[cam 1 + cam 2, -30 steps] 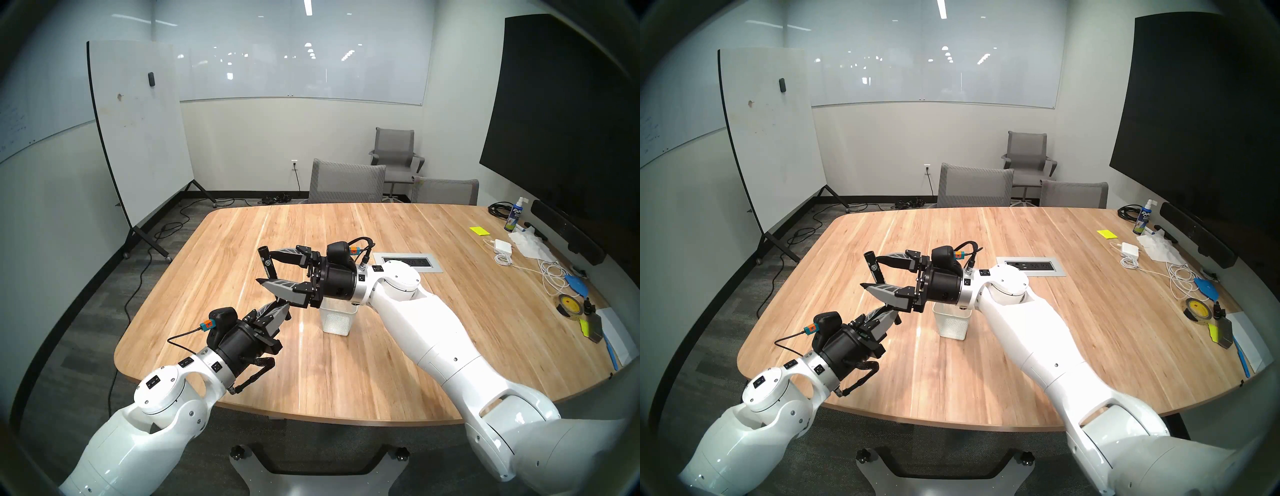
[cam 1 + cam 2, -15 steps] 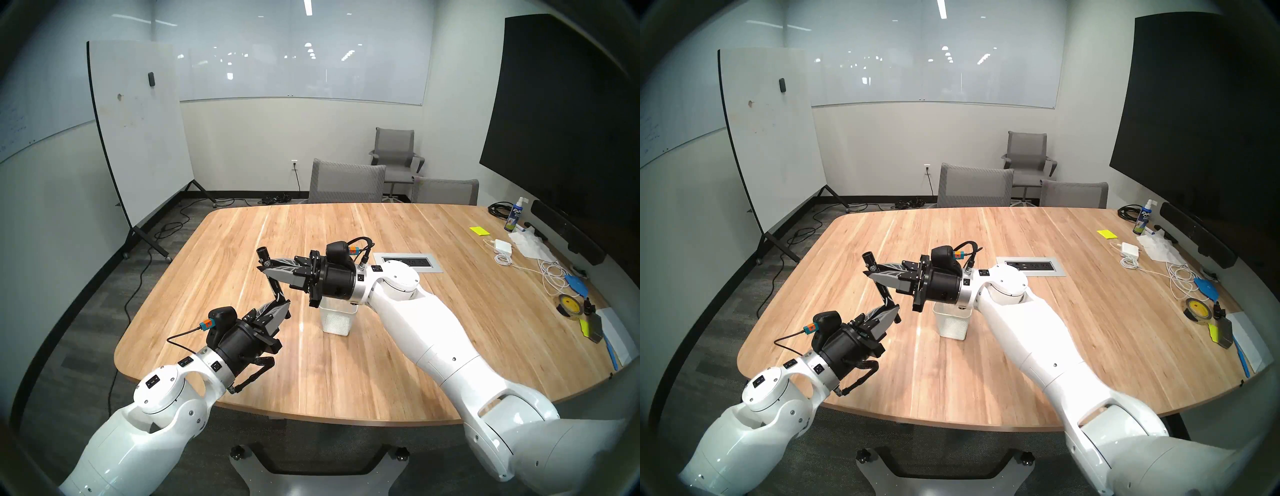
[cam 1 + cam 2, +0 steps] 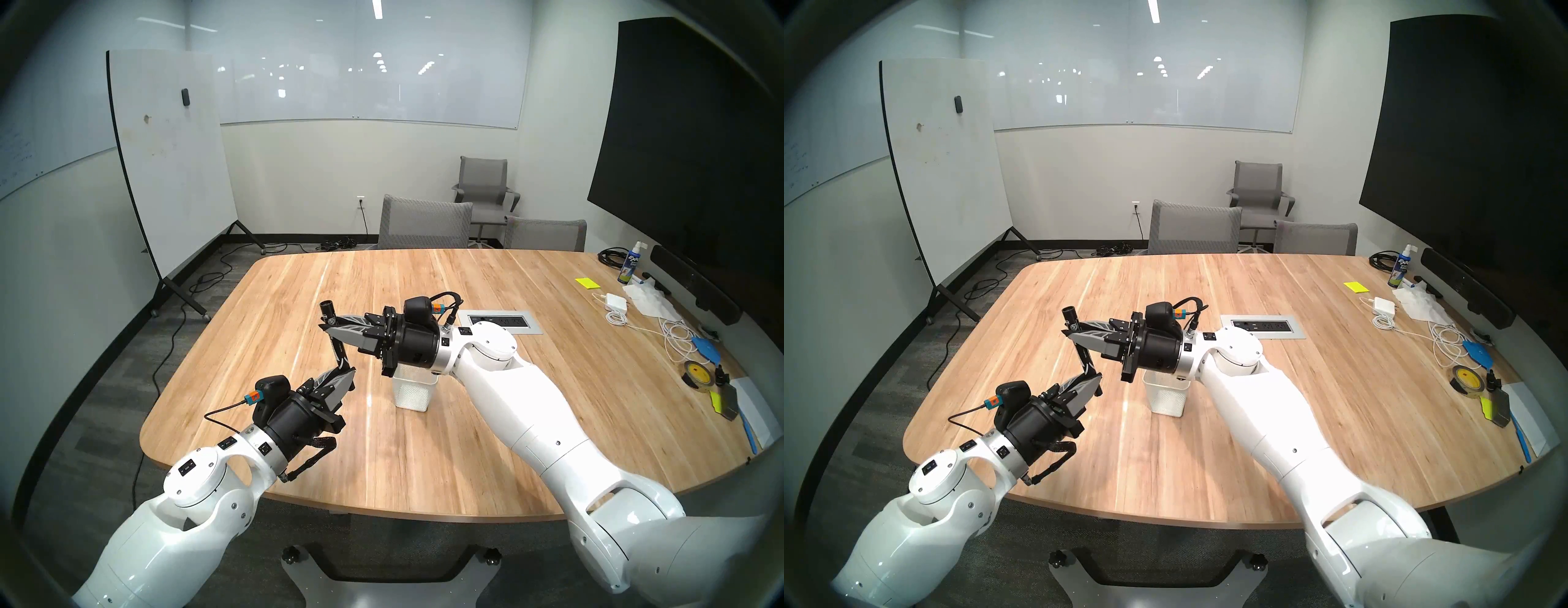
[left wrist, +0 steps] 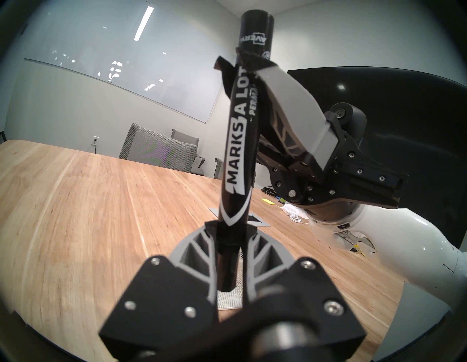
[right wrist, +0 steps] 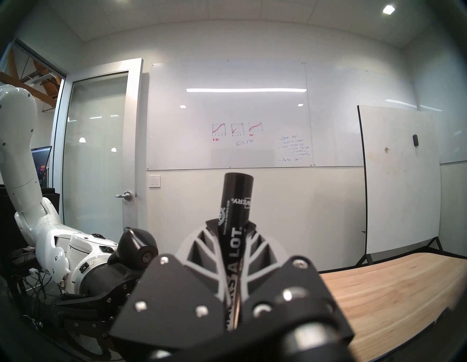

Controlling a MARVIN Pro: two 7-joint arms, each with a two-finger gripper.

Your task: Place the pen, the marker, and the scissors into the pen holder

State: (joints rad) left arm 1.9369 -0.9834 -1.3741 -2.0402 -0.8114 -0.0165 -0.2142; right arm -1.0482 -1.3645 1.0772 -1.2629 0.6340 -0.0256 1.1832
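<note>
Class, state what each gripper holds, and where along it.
Both hold the marker: left gripper shut on its lower end, right gripper shut near its upper end.

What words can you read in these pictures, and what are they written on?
"MARKS A LOT": marker.
"AVERY": marker's top end, upside down.
"PERMA...": marker, rest hidden by right gripper.
"EXPO": wall whiteboard.
"+20": same whiteboard.
"EXPO": spray bottle.
Handwritten notes on the whiteboard: mostly too blurred to read.

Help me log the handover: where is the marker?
The marker is in mid-air above the table's left-centre, clamped by both the left gripper and right gripper, left of the pen holder.
</note>
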